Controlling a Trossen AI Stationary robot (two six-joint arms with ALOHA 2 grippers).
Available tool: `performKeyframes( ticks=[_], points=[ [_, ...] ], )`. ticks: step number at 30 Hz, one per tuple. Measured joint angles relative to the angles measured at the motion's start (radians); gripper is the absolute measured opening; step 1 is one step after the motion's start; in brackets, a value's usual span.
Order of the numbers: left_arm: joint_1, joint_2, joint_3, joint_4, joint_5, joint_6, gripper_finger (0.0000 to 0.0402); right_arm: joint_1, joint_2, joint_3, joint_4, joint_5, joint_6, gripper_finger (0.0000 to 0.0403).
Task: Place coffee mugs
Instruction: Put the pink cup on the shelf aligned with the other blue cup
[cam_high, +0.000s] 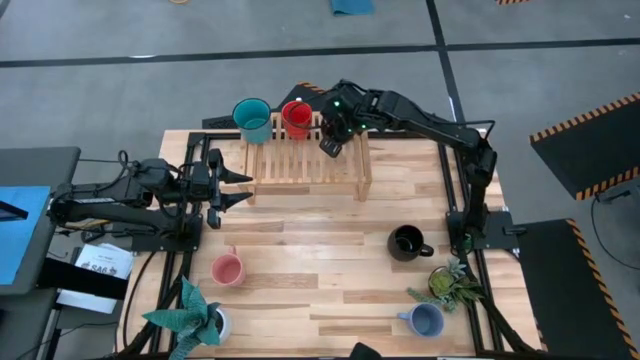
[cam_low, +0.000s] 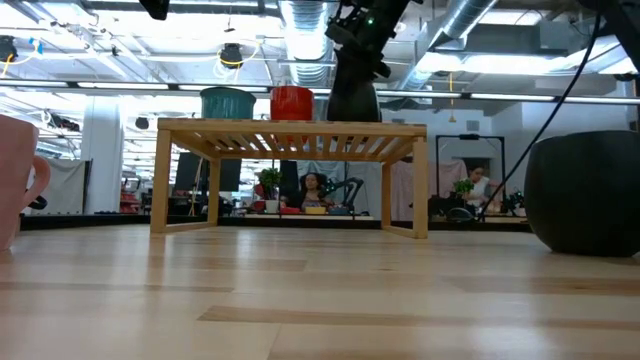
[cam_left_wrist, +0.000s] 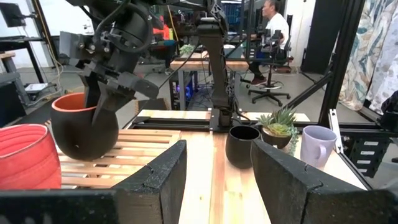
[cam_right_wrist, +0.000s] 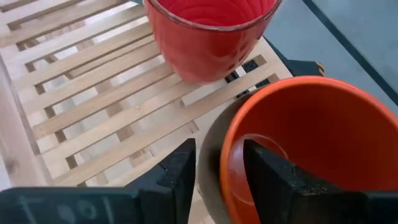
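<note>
A slatted wooden rack (cam_high: 305, 165) stands at the table's far side. The teal mug (cam_high: 252, 120) and the red mug (cam_high: 296, 118) stand upright on its left part. My right gripper (cam_high: 330, 140) is over the rack just right of the red mug, part open around the orange-and-dark mug's wall. My left gripper (cam_high: 238, 188) hovers open off the rack's left end, touching nothing. The pink mug (cam_high: 228, 270), black mug (cam_high: 406, 243) and pale blue mug (cam_high: 427, 320) stand on the tabletop. My right gripper (cam_right_wrist: 221, 171) stands part open around the wall of the orange-and-dark mug at its rim (cam_right_wrist: 225, 158): one finger (cam_right_wrist: 267, 177) is inside the mug and one (cam_right_wrist: 180, 171) is outside. The fingers come from above, pointing down. The mug (cam_low: 352, 100) is slightly tilted, with its base at the rack's slats beside the red mug (cam_right_wrist: 208, 37).
Two potted plants stand on the table, one at the near left corner (cam_high: 190, 318) and one at the right (cam_high: 450, 285) between the black and pale blue mugs. The rack's right half (cam_high: 350, 160) has the orange-and-dark mug at its slats. People sit in the room beyond the table.
</note>
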Motion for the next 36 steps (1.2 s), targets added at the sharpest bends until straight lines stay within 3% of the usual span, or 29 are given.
performKeyframes(
  ticks=[14, 20, 27, 36],
  points=[
    [0.0, 0.0, 0.0, 0.0, 0.0, 0.0, 0.0165, -0.009, -0.139, 0.0, 0.039, -0.004, -0.047, 0.0162],
    [0.0, 0.0, 0.0, -0.014, 0.0, 0.006, 0.0165, 0.056, -0.257, -0.026, -0.093, -0.005, -0.043, 0.0162],
    [0.0, 0.0, 0.0, -0.021, 0.0, 0.017, 0.0165, 0.195, -0.499, -0.379, -0.026, 0.05, 0.035, 0.0162],
    [0.0, 0.0, 0.0, -0.048, 0.0, 0.014, 0.0165, 0.434, -0.896, -0.937, 0.381, 0.186, 0.204, 0.0162]
  ],
)
